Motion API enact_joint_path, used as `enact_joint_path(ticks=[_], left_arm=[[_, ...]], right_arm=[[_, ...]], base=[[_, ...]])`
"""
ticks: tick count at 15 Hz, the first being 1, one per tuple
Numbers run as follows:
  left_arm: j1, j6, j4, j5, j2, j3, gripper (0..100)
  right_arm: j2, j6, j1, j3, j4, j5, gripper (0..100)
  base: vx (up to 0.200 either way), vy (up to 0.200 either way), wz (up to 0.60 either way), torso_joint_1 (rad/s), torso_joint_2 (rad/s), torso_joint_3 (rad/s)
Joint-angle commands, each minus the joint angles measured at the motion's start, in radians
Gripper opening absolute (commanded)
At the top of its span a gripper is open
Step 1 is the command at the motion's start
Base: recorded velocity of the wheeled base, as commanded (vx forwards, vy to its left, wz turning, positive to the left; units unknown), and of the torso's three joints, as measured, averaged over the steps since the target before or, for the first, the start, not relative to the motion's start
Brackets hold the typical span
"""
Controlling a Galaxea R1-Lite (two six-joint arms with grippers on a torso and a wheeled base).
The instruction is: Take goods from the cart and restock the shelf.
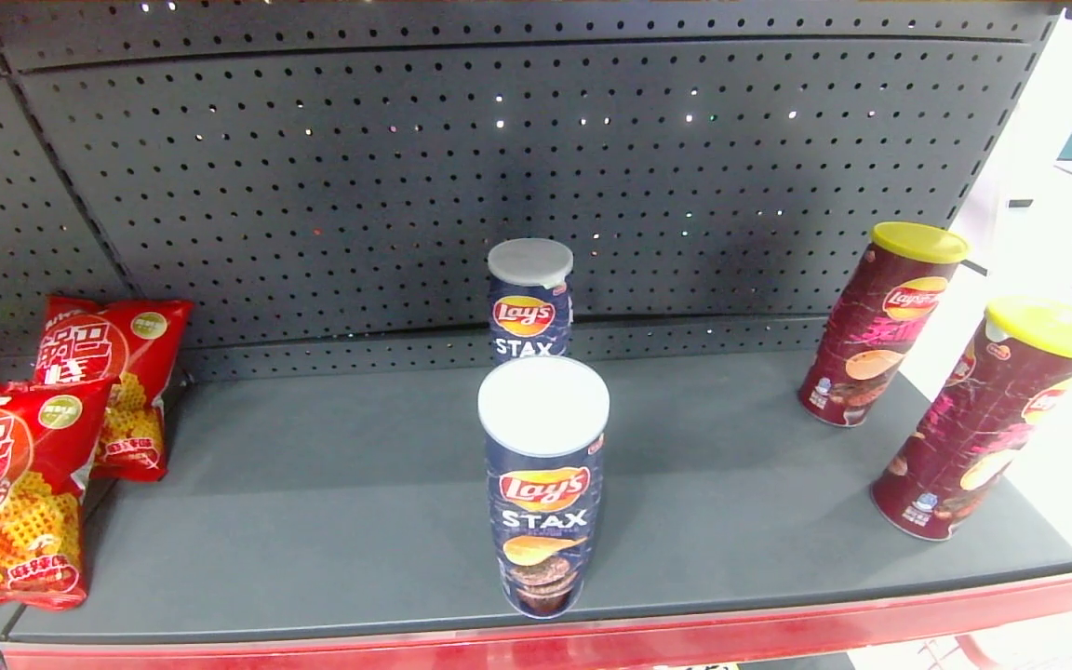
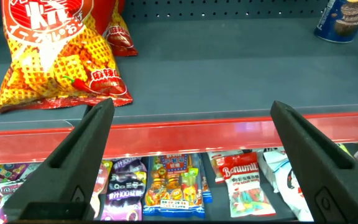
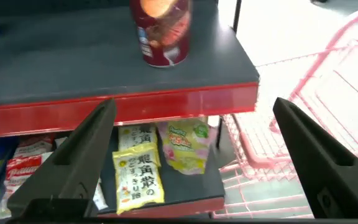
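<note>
Left gripper (image 2: pixel 191 106), right gripper (image 3: pixel 194 102) gape before shelf (image 1: pixel 313 502); likely cart (image 3: pixel 340 81) alongside

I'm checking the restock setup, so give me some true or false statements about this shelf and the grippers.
Two blue chip cans stand upright, one behind the other. True.
The maroon chip cans have white lids. False: their lids are yellow.
The red snack bags sit at the right end of the shelf. False: they are at its left end.
The left gripper and right gripper are open, holding nothing. True.
</note>
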Motion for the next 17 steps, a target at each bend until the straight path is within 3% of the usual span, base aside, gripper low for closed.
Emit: enact_joint_path(ticks=[1,17], left_arm=[[0.0,-0.001,0.0,0.0,0.0,0.0,100],[0.0,-0.001,0.0,0.0,0.0,0.0,100]], right_arm=[[-0.002,-0.024,0.0,0.0,-0.003,0.03,100],[-0.004,0.002,0.0,0.0,-0.001,0.028,100]], base=[[0.0,0.0,0.0,0.0,0.0,0.0],[0.0,0.0,0.0,0.0,0.0,0.0]])
